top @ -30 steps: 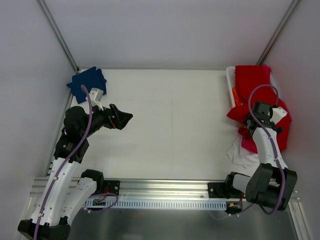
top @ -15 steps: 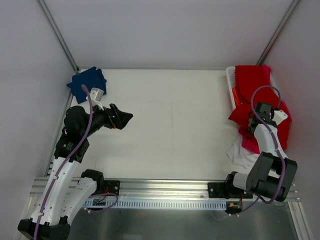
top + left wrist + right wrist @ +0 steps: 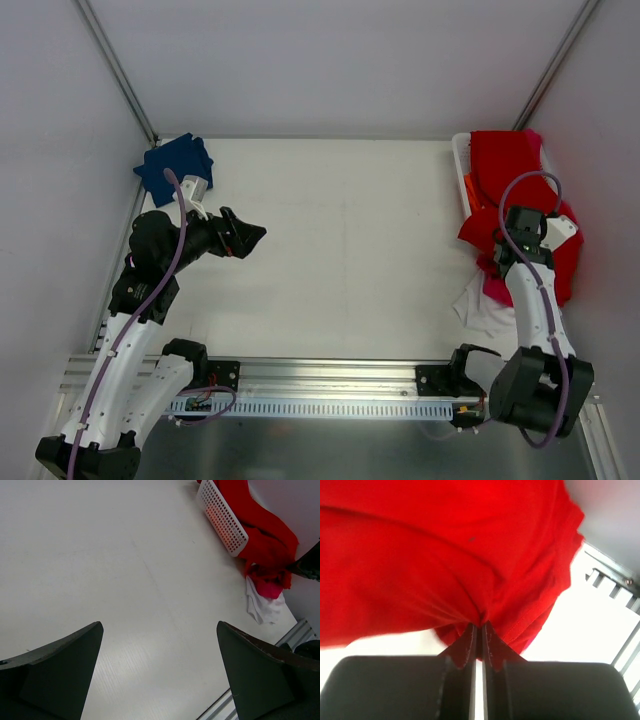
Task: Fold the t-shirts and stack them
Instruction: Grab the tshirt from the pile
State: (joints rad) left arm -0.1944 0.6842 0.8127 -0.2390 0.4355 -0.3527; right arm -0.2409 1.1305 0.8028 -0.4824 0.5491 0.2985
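Observation:
A bright red t-shirt [image 3: 505, 170] drapes over the white basket [image 3: 461, 160] at the table's right edge. My right gripper [image 3: 503, 240] is shut on a pinch of that red t-shirt [image 3: 445, 565], its fingertips [image 3: 470, 635] pressed together with cloth bunched between them. Under the red one lie a magenta-pink t-shirt [image 3: 497, 290] and a white t-shirt [image 3: 482, 308]. A navy blue t-shirt [image 3: 175, 165] lies folded at the far left corner. My left gripper [image 3: 250, 237] hangs open over bare table, holding nothing; its wrist view shows the red t-shirt [image 3: 260, 535] far off.
The white perforated basket [image 3: 222, 520] holds an orange cloth [image 3: 469, 190] under the red one. Grey walls close in the table on the left, back and right. The aluminium rail [image 3: 330, 375] runs along the near edge.
My right gripper has shut on the red t-shirt and drawn it slightly. The right arm's elbow shifted. The left arm has not moved.

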